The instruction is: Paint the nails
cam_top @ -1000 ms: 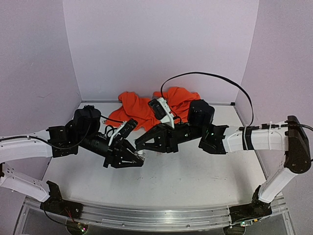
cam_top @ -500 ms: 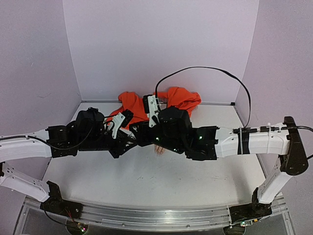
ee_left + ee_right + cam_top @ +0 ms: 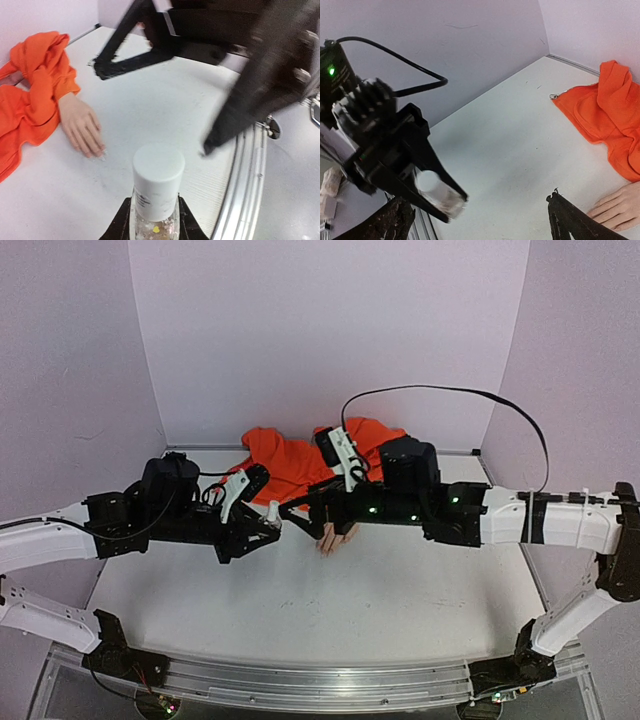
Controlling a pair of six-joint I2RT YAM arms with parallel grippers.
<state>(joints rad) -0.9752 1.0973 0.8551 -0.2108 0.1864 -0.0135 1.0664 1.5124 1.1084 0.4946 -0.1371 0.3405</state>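
Observation:
My left gripper (image 3: 155, 226) is shut on a small glass bottle with a white cap (image 3: 158, 176), held upright over the table. The top view shows that bottle (image 3: 272, 511) just left of the mannequin hand (image 3: 335, 537). The hand lies flat on the table, its pale nails (image 3: 101, 154) pointing toward the near edge, and its orange sleeve (image 3: 300, 465) is bunched behind it. My right gripper (image 3: 480, 216) stands wide open with nothing between its fingers, facing the capped bottle (image 3: 437, 192) from the right. In the top view the right gripper (image 3: 292, 520) sits close beside the bottle.
Lilac walls close the table on three sides. A metal rail (image 3: 320, 680) runs along the near edge. The right arm's black cable (image 3: 440, 392) arcs above the sleeve. The orange fabric (image 3: 612, 107) spreads toward the back wall.
My right gripper was shut by the bottle and has opened wide, and that arm has drawn back to the right. The left gripper still holds the bottle, now a little further left.

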